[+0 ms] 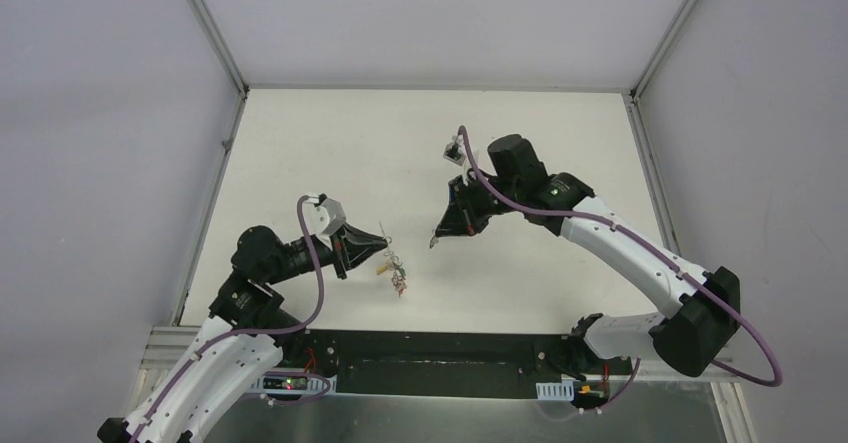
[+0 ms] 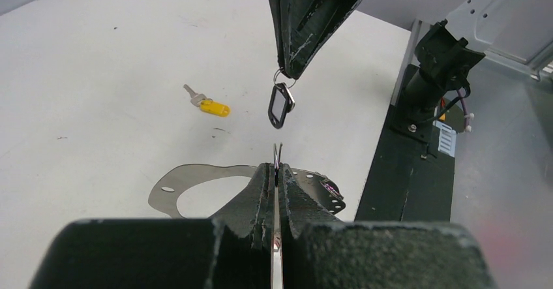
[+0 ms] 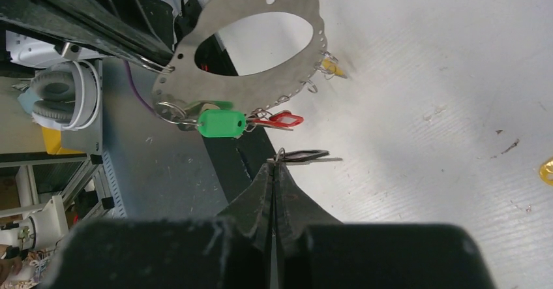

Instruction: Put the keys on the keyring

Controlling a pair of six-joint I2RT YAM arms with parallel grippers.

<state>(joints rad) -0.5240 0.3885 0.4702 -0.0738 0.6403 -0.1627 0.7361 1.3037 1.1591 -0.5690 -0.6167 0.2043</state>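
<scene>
My left gripper [image 1: 385, 246] [image 2: 277, 166] is shut on the edge of the keyring [image 2: 195, 171] [image 3: 261, 90], a flat grey metal loop held above the table. A green-tagged key [image 3: 222, 122], a red-tagged key [image 3: 285, 118] and a yellow-tagged one [image 3: 332, 68] hang from its rim. My right gripper [image 1: 437, 240] [image 3: 277, 162] is shut on the small ring of a black-tagged key [image 2: 280, 105] [image 3: 306, 154], which hangs just to the right of the keyring's held edge. Another yellow-tagged key [image 2: 210, 106] lies loose on the table.
The white table [image 1: 300, 143] is walled on three sides. A small camera sits behind my right gripper. The arms' black base rail [image 1: 440, 363] runs along the near edge. Off the table in the right wrist view are headphones [image 3: 62, 96].
</scene>
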